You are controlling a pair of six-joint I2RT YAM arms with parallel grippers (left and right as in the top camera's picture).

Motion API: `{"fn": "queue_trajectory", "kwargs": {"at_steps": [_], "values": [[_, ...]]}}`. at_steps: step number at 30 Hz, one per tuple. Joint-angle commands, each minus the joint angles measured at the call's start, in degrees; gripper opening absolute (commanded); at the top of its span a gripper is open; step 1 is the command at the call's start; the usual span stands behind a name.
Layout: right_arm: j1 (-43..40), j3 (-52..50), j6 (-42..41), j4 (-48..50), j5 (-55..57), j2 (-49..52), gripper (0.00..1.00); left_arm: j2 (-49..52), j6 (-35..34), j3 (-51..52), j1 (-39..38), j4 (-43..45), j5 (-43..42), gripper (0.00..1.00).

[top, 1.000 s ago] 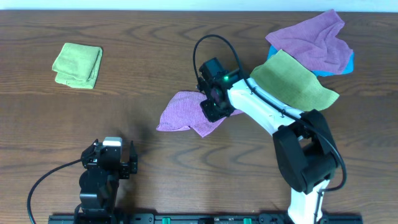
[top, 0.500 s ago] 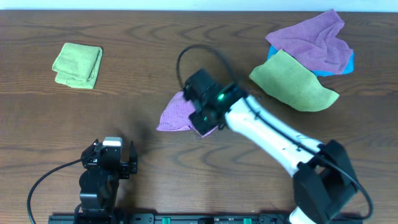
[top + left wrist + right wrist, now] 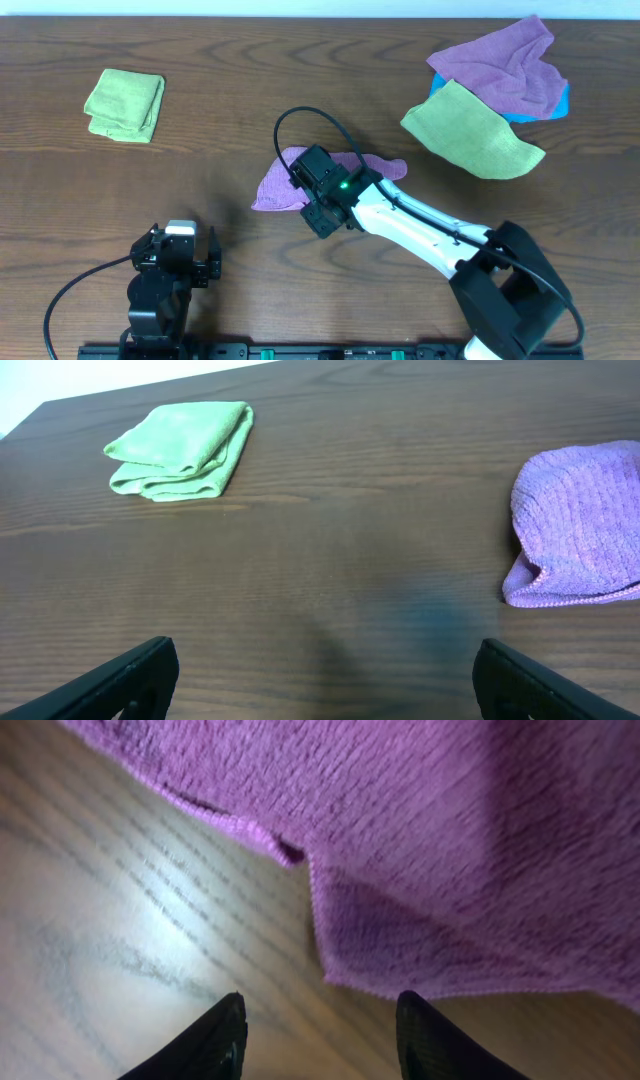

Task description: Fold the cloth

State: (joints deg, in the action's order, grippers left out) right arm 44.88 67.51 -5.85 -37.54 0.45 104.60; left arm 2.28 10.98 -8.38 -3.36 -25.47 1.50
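Note:
The cloth (image 3: 272, 185) is a purple-mauve towel lying partly folded over on the wooden table at the centre. Its right end (image 3: 385, 167) shows behind the right arm. My right gripper (image 3: 318, 212) is open and empty, low over the table at the cloth's near edge. In the right wrist view the fingertips (image 3: 320, 1005) stand on bare wood just short of the cloth's hem (image 3: 430, 870). My left gripper (image 3: 175, 255) is open and empty at the front left. In its wrist view (image 3: 325, 660) the cloth (image 3: 580, 530) lies far ahead to the right.
A folded yellow-green cloth (image 3: 125, 103) lies at the back left, also in the left wrist view (image 3: 185, 445). At the back right a rumpled purple cloth (image 3: 500, 65) and a flat yellow-green cloth (image 3: 470, 130) lie over something blue (image 3: 562, 100).
My right arm has swung left and toward the front, off the top of the cloth to its near edge. The cloth's right end now shows behind the arm. The left arm has not moved.

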Motion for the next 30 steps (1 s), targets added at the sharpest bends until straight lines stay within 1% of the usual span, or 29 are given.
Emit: {"fn": "queue_trajectory", "kwargs": {"at_steps": [1, 4, 6, 7, 9, 12, 13, 16, 17, 18, 19, 24, 27, 30], "values": [[-0.28, -0.52, -0.24, 0.87, 2.38, 1.51, 0.49, -0.42, 0.81, 1.05, 0.39, -0.11, -0.04, 0.95], [-0.33, -0.55, -0.26, 1.20, 2.64, 2.84, 0.43, -0.42, 0.81, 1.05, 0.39, -0.11, -0.04, 0.95], [-0.35, -0.55, -0.28, 1.46, 3.26, 3.80, 0.41, -0.42, 0.81, 1.05, 0.39, -0.11, -0.04, 0.95], [-0.35, -0.55, -0.28, 1.62, 3.78, 4.42, 0.36, -0.42, 0.79, 1.05, 0.39, -0.13, -0.04, 0.95], [-0.35, -0.55, -0.28, 1.92, 4.11, 5.22, 0.35, -0.42, 0.81, 1.05, 0.39, -0.11, -0.04, 0.95], [-0.46, -0.55, -0.31, 3.06, 4.07, 5.88, 0.36, -0.42, 0.81, 1.05, 0.39, -0.11, -0.04, 0.95], [-0.50, -0.55, -0.31, 3.37, 4.09, 6.14, 0.35, -0.42, 0.81, 1.05, 0.39, -0.11, -0.04, 0.95], [-0.83, -0.55, -0.33, 4.24, 4.07, 6.80, 0.20, -0.42, 0.81, 1.05, 0.39, -0.11, -0.04, 0.95], [-0.98, -0.55, -0.35, 4.39, 4.07, 7.13, 0.13, -0.42, 0.81, 1.05, 0.39, -0.13, -0.04, 0.95], [-1.11, -0.55, -0.57, 4.37, 4.07, 7.43, 0.04, -0.42, 0.81, 1.05, 0.39, -0.13, -0.04, 0.95], [-1.31, -0.55, -0.57, 4.26, 4.02, 7.82, 0.01, -0.42, 0.81, 1.05, 0.39, -0.11, -0.04, 0.95], [-1.31, -0.37, -2.34, 0.26, 3.52, 7.78, 0.01, -0.42, 0.81, 1.05, 0.39, -0.11, -0.04, 0.95], [-1.31, -0.13, -5.01, -4.33, 1.99, 6.54, 0.01, -0.42, 0.81, 1.05, 0.39, -0.11, -0.04, 0.95], [-1.31, 0.02, -9.55, -9.40, -0.70, 4.57, 0.01, -0.42, 0.81, 1.05, 0.39, -0.13, -0.04, 0.95]]}}
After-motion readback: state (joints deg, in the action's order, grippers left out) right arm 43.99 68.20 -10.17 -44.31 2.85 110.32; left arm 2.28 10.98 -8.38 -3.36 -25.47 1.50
